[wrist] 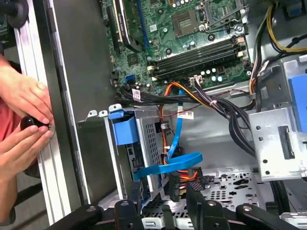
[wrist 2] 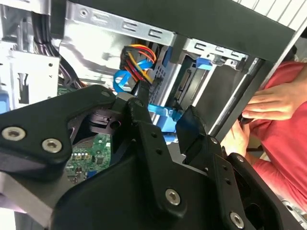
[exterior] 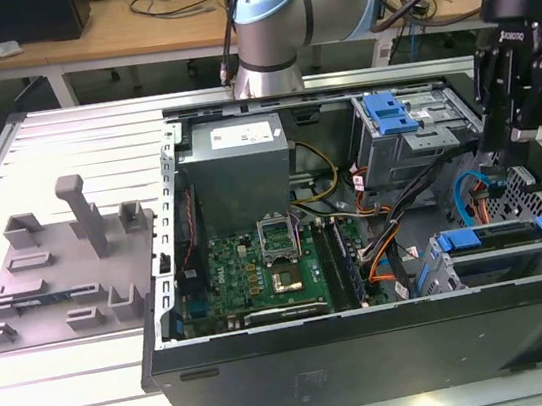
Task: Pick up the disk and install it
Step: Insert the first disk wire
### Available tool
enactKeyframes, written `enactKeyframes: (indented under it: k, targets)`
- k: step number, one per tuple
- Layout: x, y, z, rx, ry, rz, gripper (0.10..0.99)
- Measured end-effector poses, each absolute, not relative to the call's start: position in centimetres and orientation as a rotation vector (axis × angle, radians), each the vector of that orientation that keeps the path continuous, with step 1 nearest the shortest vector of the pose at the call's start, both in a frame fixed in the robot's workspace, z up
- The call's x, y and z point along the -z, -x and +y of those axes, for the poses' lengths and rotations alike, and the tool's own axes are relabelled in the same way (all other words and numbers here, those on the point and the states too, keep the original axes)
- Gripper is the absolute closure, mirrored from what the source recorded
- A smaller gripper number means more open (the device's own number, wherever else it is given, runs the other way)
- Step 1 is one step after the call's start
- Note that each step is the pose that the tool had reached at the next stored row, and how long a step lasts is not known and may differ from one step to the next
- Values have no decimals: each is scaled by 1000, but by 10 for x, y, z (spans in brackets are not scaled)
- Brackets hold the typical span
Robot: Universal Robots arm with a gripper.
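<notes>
While the black two-fingered gripper (exterior: 507,144) hangs over the right-hand end of the open black computer case (exterior: 374,360), its fingers (wrist 2: 192,124) stand apart in both wrist views with nothing between them, so it is open and empty. The disk (exterior: 494,242), a flat silver drive edged with blue plastic rails, appears to lie in the grey metal drive cage (wrist: 148,139) at the lower right of the exterior view, below and apart from the gripper. Whether it is pushed fully home cannot be told. A flat blue ribbon cable (wrist: 168,167) loops just in front of the fingertips, and a bundle of red, yellow and orange wires (wrist 2: 139,55) runs close behind it. The likeliest trouble is a finger catching that ribbon or the wires if the gripper goes lower, which could drag a plug loose or tug the drive askew in its cage. A person's hands (wrist: 21,120) rest on the table rail just outside the case wall, holding a small black object. A sideways swing of the arm toward that wall could bring the gripper close to them.
</notes>
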State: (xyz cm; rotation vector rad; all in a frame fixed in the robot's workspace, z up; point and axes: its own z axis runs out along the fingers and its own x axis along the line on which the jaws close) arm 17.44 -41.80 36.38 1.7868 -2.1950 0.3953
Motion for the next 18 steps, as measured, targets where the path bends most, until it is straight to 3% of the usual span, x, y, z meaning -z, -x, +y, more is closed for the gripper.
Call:
enactKeyframes:
  k: [5, 15, 17, 18]
  targets:
    - [-358, -177, -404, -423, -1769, -2173, 584]
    - [-347, -187, -404, -424, -1748, -2134, 584]
    - [-347, -187, -403, -426, -1747, -2133, 667]
    - [-347, -187, -403, -426, -1746, -2132, 667]
